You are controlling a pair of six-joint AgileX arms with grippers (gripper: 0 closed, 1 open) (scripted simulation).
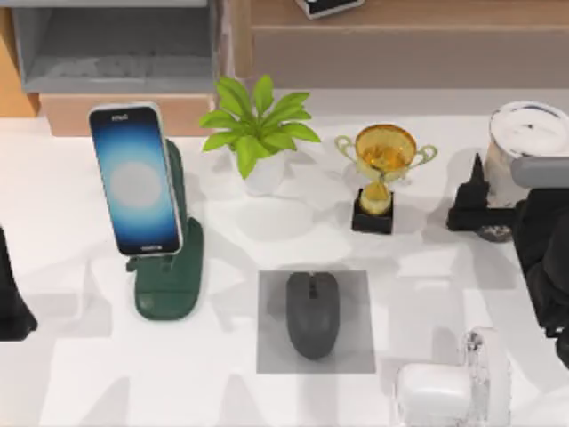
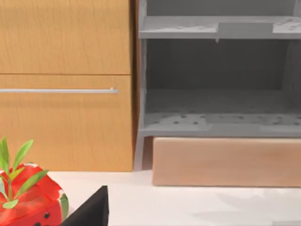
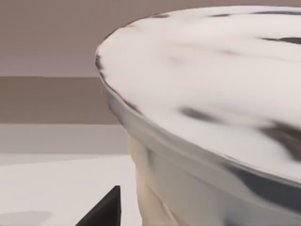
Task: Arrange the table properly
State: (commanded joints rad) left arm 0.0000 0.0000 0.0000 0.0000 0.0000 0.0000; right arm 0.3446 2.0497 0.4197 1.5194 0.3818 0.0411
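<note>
The right gripper [image 1: 480,206] sits at the table's [image 1: 222,382] right side, touching a white-and-grey cup [image 1: 526,133]; whether it grips I cannot tell. A mouse [image 1: 312,313] rests on the grey mat [image 1: 356,356]. The left arm [image 1: 11,294] is parked at the left edge.

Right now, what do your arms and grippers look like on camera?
Both arms are matte black and blocky. The right arm carries a grey block near its wrist, and its right gripper ends in dark pointed fingers. The left arm is a plain black shape at the table's left edge. No cables or markings show.
</note>
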